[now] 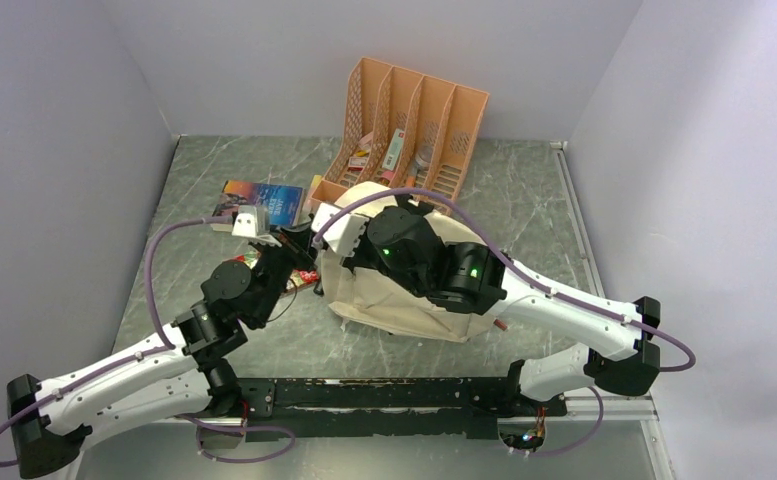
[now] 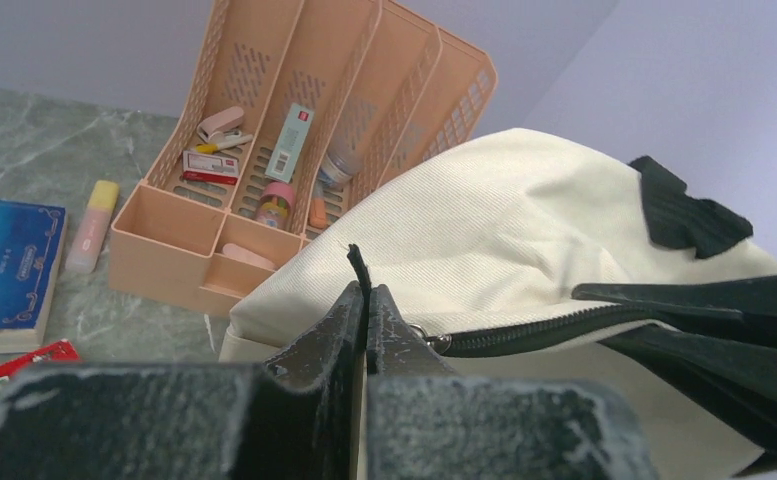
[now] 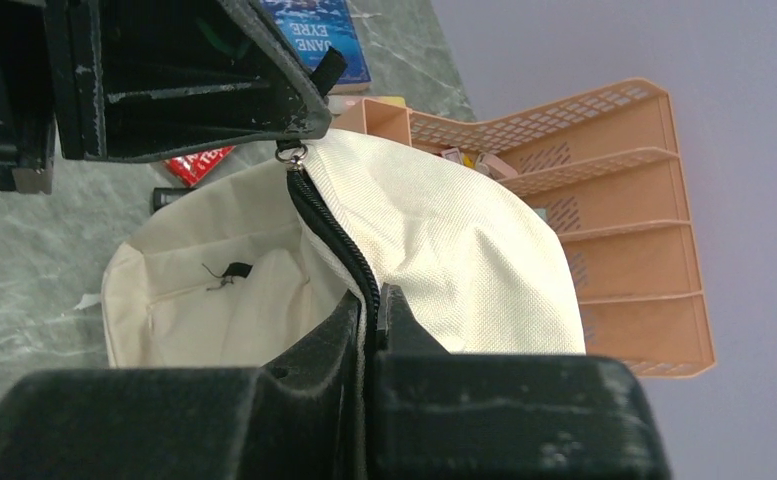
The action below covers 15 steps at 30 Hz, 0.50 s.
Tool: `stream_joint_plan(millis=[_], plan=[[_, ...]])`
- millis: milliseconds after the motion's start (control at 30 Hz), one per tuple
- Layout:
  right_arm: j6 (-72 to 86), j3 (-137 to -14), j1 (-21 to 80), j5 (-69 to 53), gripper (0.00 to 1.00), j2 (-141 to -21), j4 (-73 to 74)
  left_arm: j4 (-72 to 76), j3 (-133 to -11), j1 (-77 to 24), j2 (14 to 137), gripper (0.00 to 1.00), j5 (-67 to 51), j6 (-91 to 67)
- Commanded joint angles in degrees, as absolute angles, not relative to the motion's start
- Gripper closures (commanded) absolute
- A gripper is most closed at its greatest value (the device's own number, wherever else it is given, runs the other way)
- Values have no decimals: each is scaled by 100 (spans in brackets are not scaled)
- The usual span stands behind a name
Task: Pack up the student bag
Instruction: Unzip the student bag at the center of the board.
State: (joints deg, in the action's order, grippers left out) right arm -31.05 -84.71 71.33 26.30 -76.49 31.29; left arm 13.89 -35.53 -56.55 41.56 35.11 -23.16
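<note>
Before the organizer (image 1: 416, 100), the student bag (image 1: 399, 312) lies lengthwise toward it.

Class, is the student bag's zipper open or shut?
Shut where visible: the zipper runs closed between the left end effector and the right end effector.

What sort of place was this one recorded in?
Likely a lab robot cell, not a classroom: plain pale walls box in a grey marbled tabletop holding staged props, an orange plastic file organizer and cream fabric backpack.
</note>
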Motion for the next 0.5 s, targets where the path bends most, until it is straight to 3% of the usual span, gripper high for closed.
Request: stream_joint_plan(millis=[0, 467], plan=[[-2679, -8715, 7136, 3222, 100, -7397, 2501, 1389, -3325, -5616, 4322, 95, 4476, -2663], [-2060, -8844, 6933, 4239, 100, -7371, 2162, 944, -3030, -5616, 4213, 95, 4891, -2856]])
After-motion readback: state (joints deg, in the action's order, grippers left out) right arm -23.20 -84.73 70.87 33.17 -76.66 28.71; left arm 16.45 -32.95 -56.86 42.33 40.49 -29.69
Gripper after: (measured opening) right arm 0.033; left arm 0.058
